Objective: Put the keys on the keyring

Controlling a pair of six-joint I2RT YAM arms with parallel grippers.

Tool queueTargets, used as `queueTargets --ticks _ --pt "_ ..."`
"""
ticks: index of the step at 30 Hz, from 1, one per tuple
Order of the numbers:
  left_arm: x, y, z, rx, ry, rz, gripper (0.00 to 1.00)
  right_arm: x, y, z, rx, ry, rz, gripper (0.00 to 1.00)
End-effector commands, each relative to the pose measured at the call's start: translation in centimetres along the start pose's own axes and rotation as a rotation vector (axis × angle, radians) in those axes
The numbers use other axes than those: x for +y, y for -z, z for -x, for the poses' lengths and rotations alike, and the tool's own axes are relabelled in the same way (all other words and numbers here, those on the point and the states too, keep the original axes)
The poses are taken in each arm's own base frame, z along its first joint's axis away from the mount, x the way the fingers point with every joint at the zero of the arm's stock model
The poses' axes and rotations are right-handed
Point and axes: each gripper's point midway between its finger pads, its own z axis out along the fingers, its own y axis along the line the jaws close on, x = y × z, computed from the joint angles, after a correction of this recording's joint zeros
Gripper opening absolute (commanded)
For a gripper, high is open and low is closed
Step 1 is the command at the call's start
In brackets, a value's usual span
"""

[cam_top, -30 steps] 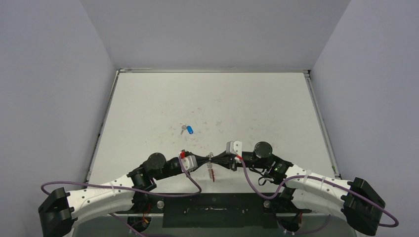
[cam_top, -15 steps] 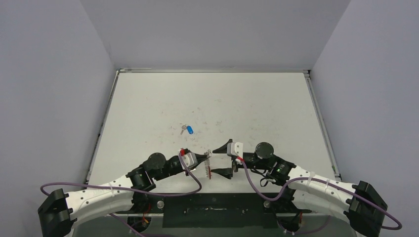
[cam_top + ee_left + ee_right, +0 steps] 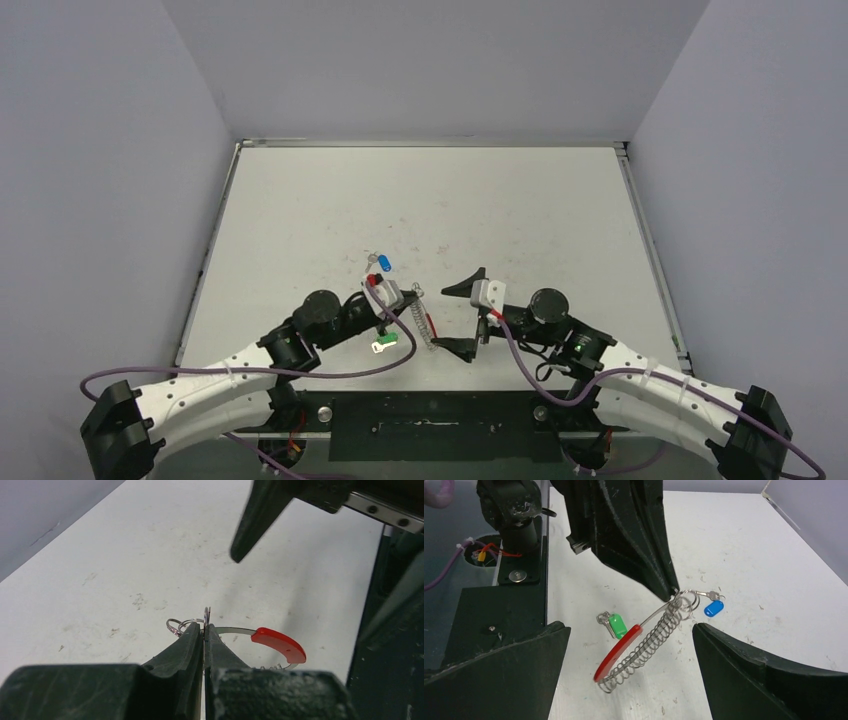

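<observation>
My left gripper [image 3: 412, 296] [image 3: 205, 629] is shut on the top of the keyring [image 3: 426, 322] [image 3: 280, 644]. It holds the keyring on edge well above the table. The keyring [image 3: 651, 640] is a silvery coil with a red sleeve. My right gripper [image 3: 460, 316] [image 3: 631, 628] stands open just to its right, one finger on each side and neither touching it. The green-headed key [image 3: 383, 343] [image 3: 617, 625] lies on the table under the left wrist. The blue-headed key [image 3: 385, 264] [image 3: 714, 608] lies a little farther back. Both keys are off the keyring.
The black base plate [image 3: 430, 410] [image 3: 499, 615] runs along the table's near edge, in front of the keyring. Purple cables [image 3: 350, 372] loop from both wrists. Grey walls enclose the white table [image 3: 430, 200] on three sides.
My right gripper has opened, let go of the keyring and drawn back slightly to the right. The left gripper has lifted and turned the keyring. The green key has come into view.
</observation>
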Motion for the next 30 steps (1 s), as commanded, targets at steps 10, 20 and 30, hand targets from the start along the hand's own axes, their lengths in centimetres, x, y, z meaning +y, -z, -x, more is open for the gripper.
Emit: queueTargets --ticks 10,20,30 --pt "8.7 2.9 4.1 -0.069 0.228 0.140 0.00 -6.5 1.7 -0.9 0.110 -0.282 -0.444 1.00" --pt "12.5 10.0 3.3 0.096 0.162 0.357 0.00 -7.8 -1.9 -4.3 0.254 -0.572 -0.525 1.00" --pt "11.8 14.0 0.1 0.212 -0.029 0.446 0.00 -4.5 -7.3 -7.9 0.355 -0.916 -0.523 0.76"
